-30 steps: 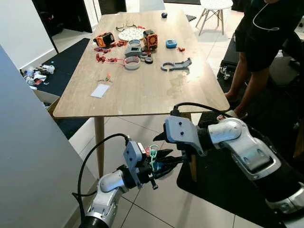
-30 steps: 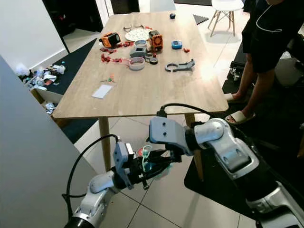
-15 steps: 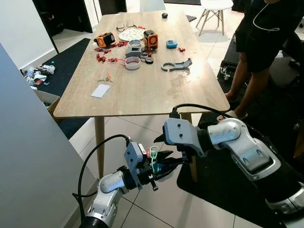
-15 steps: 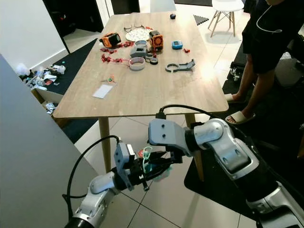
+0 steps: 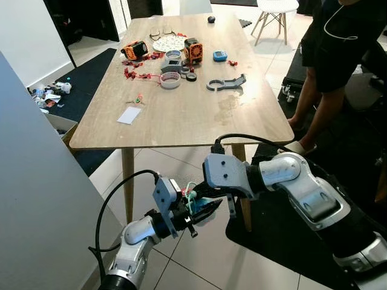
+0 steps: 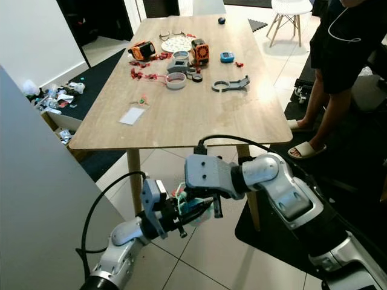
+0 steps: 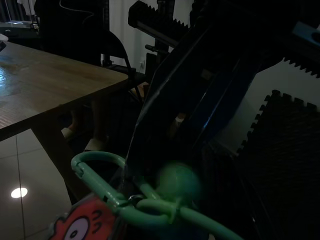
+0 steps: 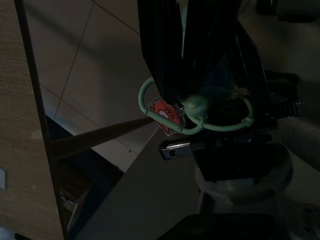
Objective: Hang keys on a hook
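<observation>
The keys (image 8: 172, 112) sit half buried between the dark fingers of both grippers, so which one grips them cannot be told. The person (image 5: 338, 54) is cut off above the chest. Small parts on the table (image 5: 181, 115) are too tiny to name.

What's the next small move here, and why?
Probably finish the handover: both end effectors meet low in front of the wooden table, left end effector and right end effector close together around the green key ring, though which of them grips it cannot be told. One should confirm its grip and the other let go before heading for a hook.
</observation>
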Robot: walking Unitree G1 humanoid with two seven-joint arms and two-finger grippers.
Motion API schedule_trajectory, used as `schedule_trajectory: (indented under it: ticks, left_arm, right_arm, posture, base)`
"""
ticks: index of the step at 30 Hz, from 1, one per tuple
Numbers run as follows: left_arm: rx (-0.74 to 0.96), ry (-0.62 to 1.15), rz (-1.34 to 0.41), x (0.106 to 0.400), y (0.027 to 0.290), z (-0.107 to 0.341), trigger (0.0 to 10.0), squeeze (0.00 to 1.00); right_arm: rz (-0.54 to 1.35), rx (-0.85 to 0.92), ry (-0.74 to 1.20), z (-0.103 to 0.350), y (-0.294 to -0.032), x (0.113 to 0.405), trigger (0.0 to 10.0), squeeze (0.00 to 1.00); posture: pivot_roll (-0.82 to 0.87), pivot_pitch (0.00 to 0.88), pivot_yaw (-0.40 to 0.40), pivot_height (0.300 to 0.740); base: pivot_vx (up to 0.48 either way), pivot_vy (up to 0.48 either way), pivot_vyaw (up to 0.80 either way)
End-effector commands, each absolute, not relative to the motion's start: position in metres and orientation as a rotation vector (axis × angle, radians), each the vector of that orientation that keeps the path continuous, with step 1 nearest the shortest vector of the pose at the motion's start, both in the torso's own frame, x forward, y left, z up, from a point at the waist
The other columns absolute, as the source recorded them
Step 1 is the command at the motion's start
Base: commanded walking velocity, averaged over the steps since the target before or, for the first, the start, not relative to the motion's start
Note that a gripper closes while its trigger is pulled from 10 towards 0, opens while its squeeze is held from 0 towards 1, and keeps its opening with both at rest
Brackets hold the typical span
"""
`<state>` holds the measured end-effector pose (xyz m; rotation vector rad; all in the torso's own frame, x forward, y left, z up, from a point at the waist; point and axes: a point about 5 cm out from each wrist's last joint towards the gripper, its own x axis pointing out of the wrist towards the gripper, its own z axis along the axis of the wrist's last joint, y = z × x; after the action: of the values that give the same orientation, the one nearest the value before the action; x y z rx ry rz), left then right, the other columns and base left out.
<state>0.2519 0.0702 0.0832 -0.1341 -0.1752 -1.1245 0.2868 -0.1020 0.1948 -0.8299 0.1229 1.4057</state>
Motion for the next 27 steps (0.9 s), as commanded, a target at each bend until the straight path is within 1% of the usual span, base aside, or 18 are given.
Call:
schedule_trajectory:
  ticks: [1,11,15,21,27]
  left_arm:
    - [-0.114,-0.197,-1.126,0.252,0.074,0.086,10.0,0.0]
    - [-0.113,-0.193,-1.127,0.252,0.073,0.086,10.0,0.0]
    - [-0.112,-0.189,-1.125,0.252,0.074,0.085,10.0,0.0]
    - [-0.12,-0.18,-1.103,0.255,0.076,0.084,10.0,0.0]
    - [-0.131,-0.17,-1.097,0.256,0.076,0.083,10.0,0.0]
  right_arm:
    - [1.387,-0.834,0.133,0.192,-0.103,0.289,0.0,0.0]
    - [1.37,-0.851,0.105,0.195,-0.103,0.291,0.0,0.0]
    - [1.338,-0.879,0.089,0.198,-0.106,0.294,0.0,0.0]
    - [1.238,-0.949,0.062,0.205,-0.113,0.304,0.0,0.0]
    - [1.211,-0.979,0.07,0.204,-0.117,0.307,0.0,0.0]
  posture:
    - [-0.12,0.07,0.065,0.74]
    - [-0.13,0.072,0.064,0.74]
    - [-0.13,0.072,0.065,0.74]
    - [-0.13,0.07,0.064,0.74]
    - [-0.13,0.068,0.063,0.74]
  base:
    - [0.0,0.0,0.0]
    - [0.0,0.0,0.0]
    - [0.0,0.0,0.0]
    - [0.0,0.0,0.0]
    - [0.0,0.0,0.0]
